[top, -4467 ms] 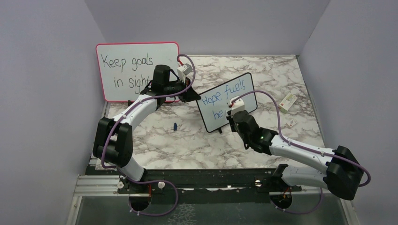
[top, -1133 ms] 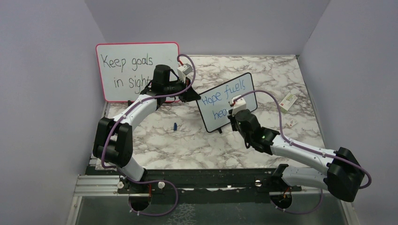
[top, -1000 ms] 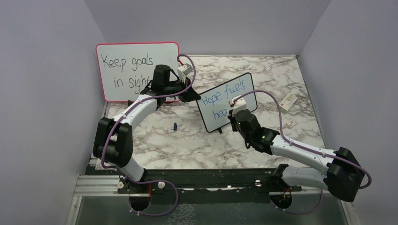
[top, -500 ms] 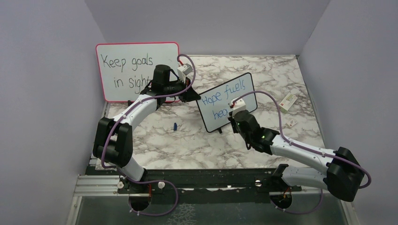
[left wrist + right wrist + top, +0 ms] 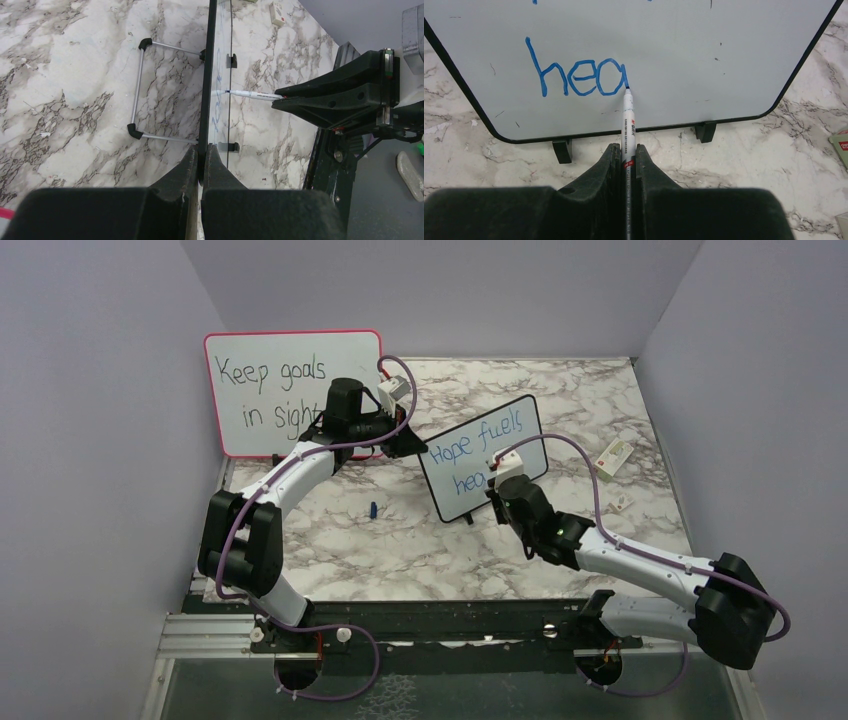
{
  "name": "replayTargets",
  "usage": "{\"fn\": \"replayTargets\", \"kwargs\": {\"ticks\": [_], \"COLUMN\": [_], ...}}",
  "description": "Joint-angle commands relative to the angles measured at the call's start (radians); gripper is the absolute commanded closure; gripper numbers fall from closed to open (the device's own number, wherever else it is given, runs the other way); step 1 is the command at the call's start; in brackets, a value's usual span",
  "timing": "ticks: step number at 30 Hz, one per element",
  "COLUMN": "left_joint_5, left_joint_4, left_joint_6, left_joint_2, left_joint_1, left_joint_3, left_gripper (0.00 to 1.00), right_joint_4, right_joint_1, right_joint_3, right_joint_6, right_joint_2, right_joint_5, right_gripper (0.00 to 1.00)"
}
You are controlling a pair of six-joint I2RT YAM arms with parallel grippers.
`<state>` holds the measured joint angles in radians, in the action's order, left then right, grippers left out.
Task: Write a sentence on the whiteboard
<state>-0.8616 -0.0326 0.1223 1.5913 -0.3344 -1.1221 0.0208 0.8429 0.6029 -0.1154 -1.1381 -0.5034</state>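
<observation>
Marker (image 5: 628,117) tip on whiteboard (image 5: 704,60), beside "hea"

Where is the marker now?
In the right wrist view, the marker sits between the jaws of the right gripper, its tip on the whiteboard at the end of the blue "hea".

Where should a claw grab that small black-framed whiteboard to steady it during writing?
By its thin side edge, pinching across the frame from the side. The whiteboard is a flat panel standing on little feet, so only its rim is thin enough to pinch, and the face is left free for the marker. The left claw is shut on that edge.
</observation>
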Motion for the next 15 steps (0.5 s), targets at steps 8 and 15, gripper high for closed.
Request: {"fn": "replayTargets", "kwargs": {"ticks": [8,15], "left_joint_5": [0.044,0.044], "left_joint_4": [-0.096,-0.096], "left_joint_6": [-0.046,-0.046], "left_joint_2": [0.030,0.030], "left_joint_1": [-0.022,-0.021], "left_joint_3": [0.005,0.004], "left_gripper": [1.00,1.00], "right_joint_4": [-0.012,-0.061], "right_joint_1": [-0.019,-0.028], "right_joint_3": [-0.001,-0.005], "right_joint_6": [0.014,0.028], "right_joint_2": [0.064,0.077], "right_joint_5": [-0.005,0.001], "right_gripper": [0.99,0.99]}}
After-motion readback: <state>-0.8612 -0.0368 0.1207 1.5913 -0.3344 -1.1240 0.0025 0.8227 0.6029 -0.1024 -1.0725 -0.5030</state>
